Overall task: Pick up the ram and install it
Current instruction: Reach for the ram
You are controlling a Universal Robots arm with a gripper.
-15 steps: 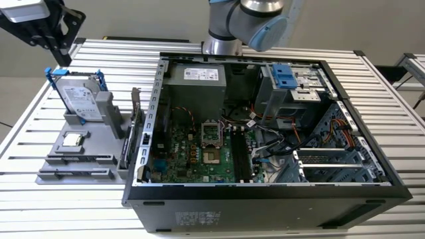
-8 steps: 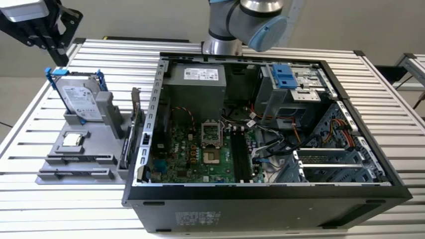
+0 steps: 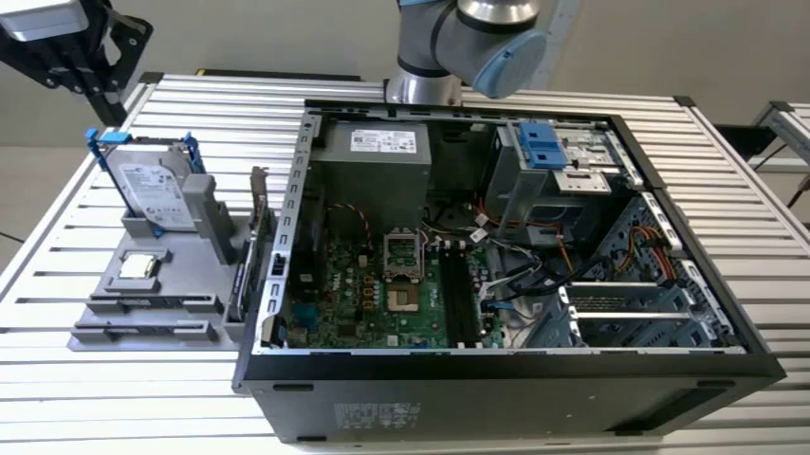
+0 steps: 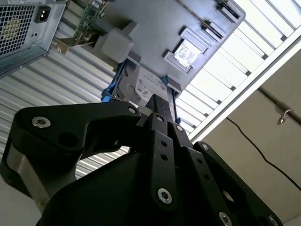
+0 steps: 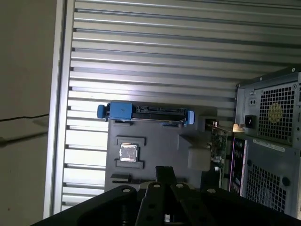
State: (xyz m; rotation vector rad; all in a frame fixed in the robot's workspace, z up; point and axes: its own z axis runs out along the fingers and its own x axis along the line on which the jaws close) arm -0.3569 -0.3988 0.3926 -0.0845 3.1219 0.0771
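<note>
I hold the gripper, jaws closed on nothing, above the gray holder; the ram stands just beside the computer case.

Tool over gray holder

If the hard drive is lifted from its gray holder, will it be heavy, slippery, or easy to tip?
The hard drive has a metal case, so it is probably stiff and heavy. Its smooth faces may slip. It stands on edge in the gray holder, so a push might tip it.
</note>
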